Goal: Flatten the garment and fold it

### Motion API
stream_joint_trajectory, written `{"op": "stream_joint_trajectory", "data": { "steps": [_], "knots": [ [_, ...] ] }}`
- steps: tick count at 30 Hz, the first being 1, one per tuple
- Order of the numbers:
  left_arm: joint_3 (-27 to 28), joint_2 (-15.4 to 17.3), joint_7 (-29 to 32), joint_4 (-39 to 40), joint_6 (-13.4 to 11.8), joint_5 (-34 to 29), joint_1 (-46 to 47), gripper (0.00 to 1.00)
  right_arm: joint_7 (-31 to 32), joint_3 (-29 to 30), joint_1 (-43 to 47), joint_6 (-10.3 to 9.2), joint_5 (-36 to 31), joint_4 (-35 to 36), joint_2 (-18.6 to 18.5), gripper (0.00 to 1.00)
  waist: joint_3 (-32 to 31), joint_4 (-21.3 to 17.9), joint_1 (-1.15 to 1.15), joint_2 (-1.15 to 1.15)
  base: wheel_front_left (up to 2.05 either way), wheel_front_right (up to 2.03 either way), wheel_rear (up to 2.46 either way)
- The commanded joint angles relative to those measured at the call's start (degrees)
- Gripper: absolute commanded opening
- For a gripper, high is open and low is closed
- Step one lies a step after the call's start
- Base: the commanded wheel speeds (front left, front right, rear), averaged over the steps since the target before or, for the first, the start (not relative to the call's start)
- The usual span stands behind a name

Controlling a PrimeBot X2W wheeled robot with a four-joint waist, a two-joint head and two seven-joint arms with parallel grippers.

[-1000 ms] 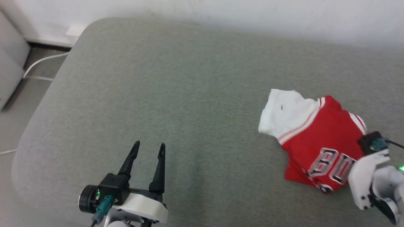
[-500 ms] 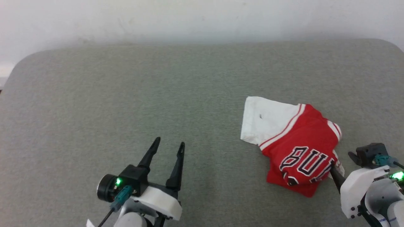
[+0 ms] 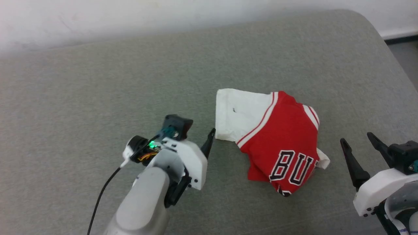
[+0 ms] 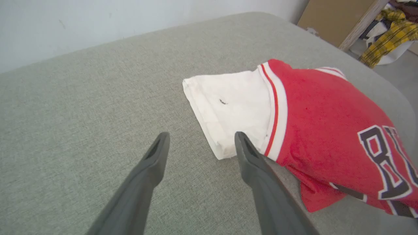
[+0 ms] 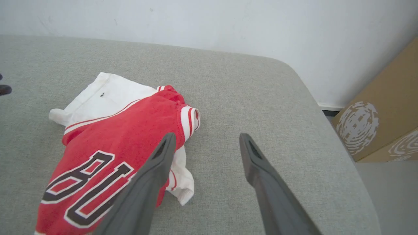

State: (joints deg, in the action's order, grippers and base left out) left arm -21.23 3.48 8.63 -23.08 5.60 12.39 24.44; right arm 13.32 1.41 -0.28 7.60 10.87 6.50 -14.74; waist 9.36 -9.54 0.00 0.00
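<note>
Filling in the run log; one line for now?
shirt: crumpled | left gripper: open, at sleeve | right gripper: open, beside shirt

The red T-shirt (image 3: 281, 130) folds over its black letters (image 3: 289, 168), so only "BU" can be read. The dark speck (image 3: 233, 110) on its white sleeve (image 3: 249, 112) is too small to tell.

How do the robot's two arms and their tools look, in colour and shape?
The left tool and the right tool each have two long dark fingers tapering to points, set in a white shell. The left forearm is pale grey and rounded. At its wrist sit a black block with a teal connector, a green light and a thin black cable.
</note>
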Motion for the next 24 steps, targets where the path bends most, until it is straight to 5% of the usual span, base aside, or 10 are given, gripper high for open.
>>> {"op": "stream_joint_trajectory", "data": {
  "steps": [1, 16, 17, 18, 24],
  "knots": [
    [-0.6, -0.2, 1.2, -1.0, 0.5, 0.4, 1.1, 1.0, -0.5, -0.1, -0.1, -0.11, -0.4, 0.2, 0.3, 1.0, 3.1, -3.1, 0.0, 0.0, 0.0, 0.0, 0.0],
    [-7.2, -0.5, 20.9, -19.1, 0.0, 0.0, 17.4, 1.0, -4.2, 1.8, -2.2, -0.11, -3.9, -2.5, 6.8, 1.0, 8.6, -6.5, 0.0, 0.0, 0.0, 0.0, 0.0],
    [-7.8, -0.5, 22.6, -20.1, 0.3, 0.4, 17.7, 0.68, -4.4, 1.7, -2.3, -0.11, -4.1, -2.8, 7.1, 1.0, 8.6, -6.5, 0.0, 0.0, 0.0, 0.0, 0.0],
    [-8.2, -0.5, 23.4, -20.5, 0.7, 1.0, 17.9, 0.02, -4.6, 1.8, -2.4, -0.11, -4.2, -3.0, 7.3, 1.0, 8.6, -6.4, 0.0, 0.0, 0.0, 0.0, 0.0],
    [-7.0, 0.1, 16.0, -17.7, 0.5, 4.0, 17.5, 0.0, -5.4, 2.4, -2.7, -0.11, -5.1, -4.3, 7.6, 1.0, 7.2, -4.7, 0.0, 0.0, 0.0, 0.0, 0.0]
  ]
}}
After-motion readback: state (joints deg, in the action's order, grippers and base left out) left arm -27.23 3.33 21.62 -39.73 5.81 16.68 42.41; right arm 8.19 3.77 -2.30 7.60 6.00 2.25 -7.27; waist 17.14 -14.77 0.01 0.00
